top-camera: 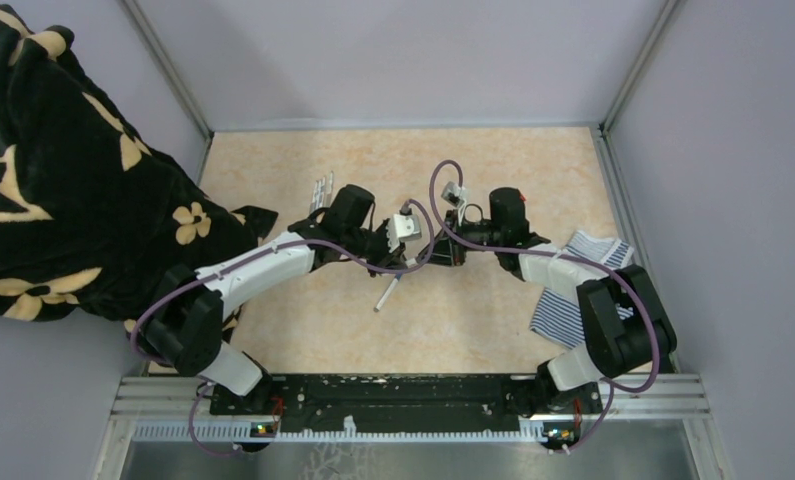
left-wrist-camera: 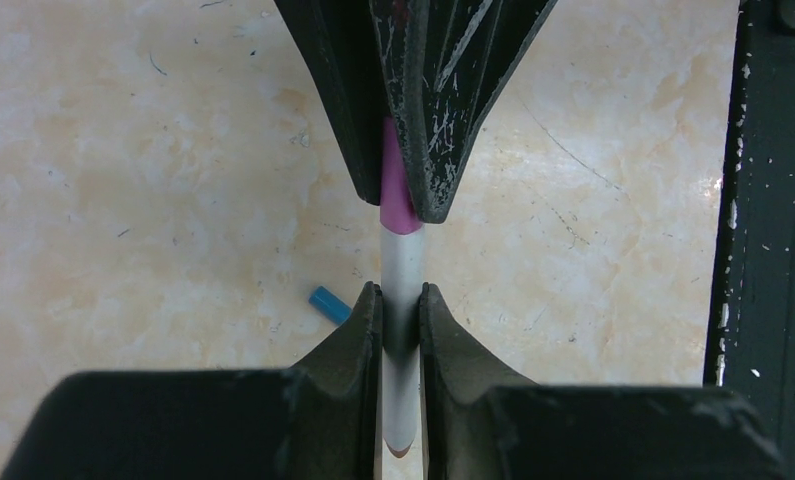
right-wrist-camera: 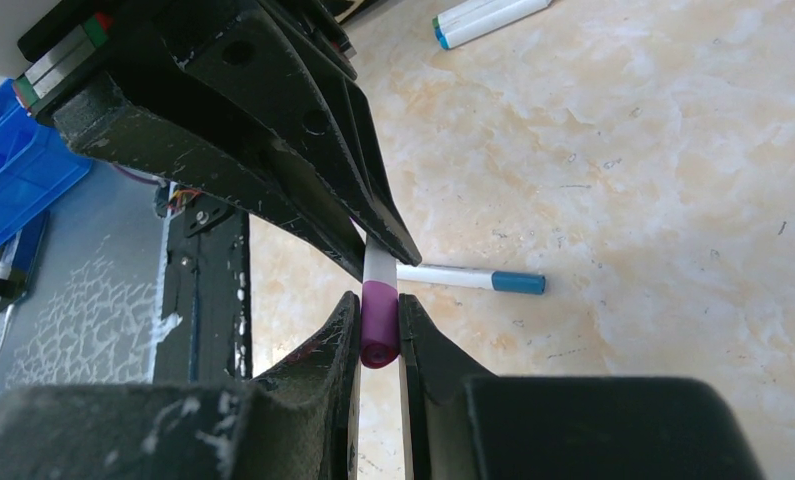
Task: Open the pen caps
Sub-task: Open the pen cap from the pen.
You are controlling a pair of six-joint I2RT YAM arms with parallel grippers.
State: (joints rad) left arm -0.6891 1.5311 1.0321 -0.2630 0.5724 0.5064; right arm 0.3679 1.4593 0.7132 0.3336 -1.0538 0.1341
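A white-barrelled pen (left-wrist-camera: 401, 265) with a purple cap (left-wrist-camera: 397, 195) is held in the air between my two grippers over the middle of the table. My left gripper (left-wrist-camera: 401, 292) is shut on the white barrel. My right gripper (right-wrist-camera: 379, 325) is shut on the purple cap (right-wrist-camera: 379, 318), which sits on the barrel's end. The grippers meet tip to tip in the top view, left (top-camera: 401, 252) and right (top-camera: 443, 250). A blue-capped pen lies on the table below, near the middle; the right wrist view shows its blue end (right-wrist-camera: 518, 282).
Several more pens (top-camera: 321, 190) lie at the back left, also in the right wrist view (right-wrist-camera: 488, 18). A blue-and-white striped cloth (top-camera: 573, 290) lies at the right edge. A black floral cloth (top-camera: 63, 180) hangs over the left wall. A black rail (left-wrist-camera: 773, 220) runs along the near edge.
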